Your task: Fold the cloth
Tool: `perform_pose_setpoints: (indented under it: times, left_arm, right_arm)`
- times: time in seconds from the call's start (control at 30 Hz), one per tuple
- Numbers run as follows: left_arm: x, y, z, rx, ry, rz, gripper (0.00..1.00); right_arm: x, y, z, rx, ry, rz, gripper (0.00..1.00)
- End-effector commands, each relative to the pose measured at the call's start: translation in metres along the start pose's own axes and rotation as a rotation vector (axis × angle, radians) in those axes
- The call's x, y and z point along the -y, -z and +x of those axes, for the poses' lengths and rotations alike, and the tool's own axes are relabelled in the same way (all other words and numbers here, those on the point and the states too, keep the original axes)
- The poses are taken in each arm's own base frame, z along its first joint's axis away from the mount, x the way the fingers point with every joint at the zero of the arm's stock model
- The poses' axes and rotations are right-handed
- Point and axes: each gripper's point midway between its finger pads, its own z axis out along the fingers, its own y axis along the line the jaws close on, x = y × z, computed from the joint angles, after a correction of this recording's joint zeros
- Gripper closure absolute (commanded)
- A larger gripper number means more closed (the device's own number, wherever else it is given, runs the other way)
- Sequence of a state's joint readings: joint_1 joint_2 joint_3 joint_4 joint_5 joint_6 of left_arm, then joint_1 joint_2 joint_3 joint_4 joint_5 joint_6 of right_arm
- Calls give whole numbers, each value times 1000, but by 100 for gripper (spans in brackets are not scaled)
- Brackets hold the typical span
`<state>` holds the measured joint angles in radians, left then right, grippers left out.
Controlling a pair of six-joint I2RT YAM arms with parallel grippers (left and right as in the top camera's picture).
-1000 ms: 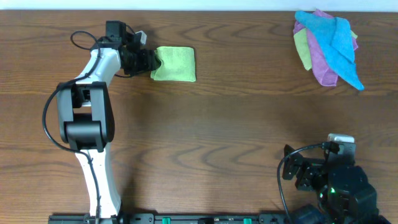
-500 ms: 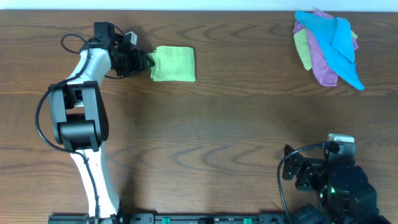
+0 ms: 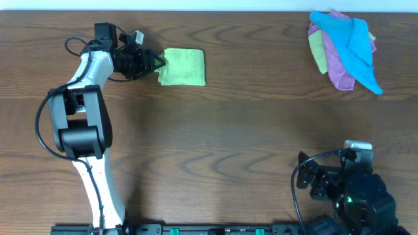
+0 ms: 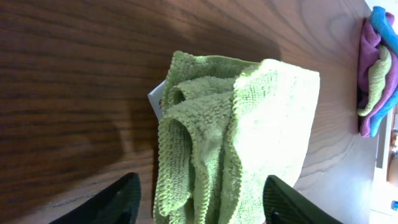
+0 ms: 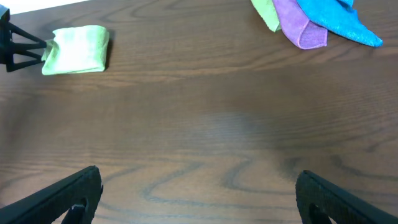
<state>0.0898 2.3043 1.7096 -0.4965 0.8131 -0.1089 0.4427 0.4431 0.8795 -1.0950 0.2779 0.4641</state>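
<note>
The lime-green cloth (image 3: 184,66) lies folded into a small rectangle at the back left of the table. In the left wrist view the cloth (image 4: 236,137) shows bunched layered edges and a small white tag (image 4: 157,99). My left gripper (image 3: 157,64) is open at the cloth's left edge. Its two fingers (image 4: 127,193) stand on either side of that edge and grip nothing. My right gripper (image 5: 199,186) is open and empty, high over bare wood at the front right (image 3: 313,179). The cloth also shows far off in the right wrist view (image 5: 76,50).
A pile of blue, purple and green cloths (image 3: 346,49) lies at the back right, also in the right wrist view (image 5: 311,18) and the left wrist view (image 4: 376,68). The left arm's cable loops behind its wrist (image 3: 78,44).
My left gripper has stayed at the cloth's left edge and its jaws are about as open as before. The folded cloth stays in place. The right arm has not moved.
</note>
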Motion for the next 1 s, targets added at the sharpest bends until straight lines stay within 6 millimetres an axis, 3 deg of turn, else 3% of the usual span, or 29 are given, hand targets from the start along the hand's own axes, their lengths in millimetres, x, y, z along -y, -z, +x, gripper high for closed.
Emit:
perform_pose_setpoints:
  times: [0.0,0.13,0.53,0.97]
  left_arm:
    - [-4,-8,8,-26,28,23,32]
    - [-5,-7,8,-28,23,20,26]
    - [-9,-10,14,-46,10,-14,22]
    - [-2,-50,36,-117,-28,-37,19]
  right_arm:
    - [1,-2,2,-5,-8,7,1]
    - [1,-2,2,-4,-8,7,1]
    - [1,-2,2,-5,-8,7,1]
    - [0,-2,2,-8,-8,1,1]
